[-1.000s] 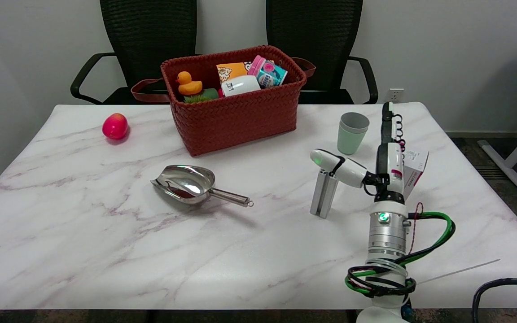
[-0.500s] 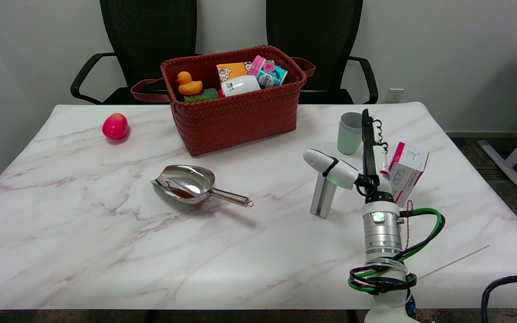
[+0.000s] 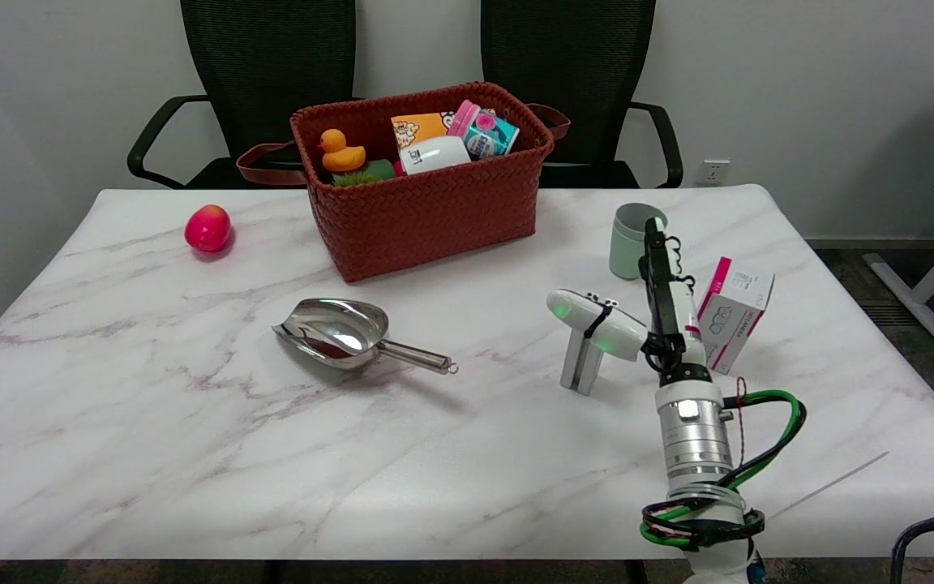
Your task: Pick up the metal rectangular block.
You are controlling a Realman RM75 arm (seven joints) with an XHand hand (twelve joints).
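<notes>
At far left on the marble table (image 3: 110, 422) we see a red fruit (image 3: 207, 228); then a steel scoop (image 3: 337, 330) and, farther back, a woven basket (image 3: 426, 203). Right of centre the metal rectangular block (image 3: 581, 365) stands upright, its top hidden behind the thumb of the right hand (image 3: 637, 308); the fingers do not clamp it. A green cup (image 3: 627, 239) and pink-and-white box (image 3: 730, 312) lie beyond.

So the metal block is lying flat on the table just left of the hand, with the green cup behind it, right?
Not quite. In the head view the metal block stands upright on end, not flat. The rest holds: it is just left of the right hand, whose thumb crosses its top, and the green cup is behind it.
</notes>
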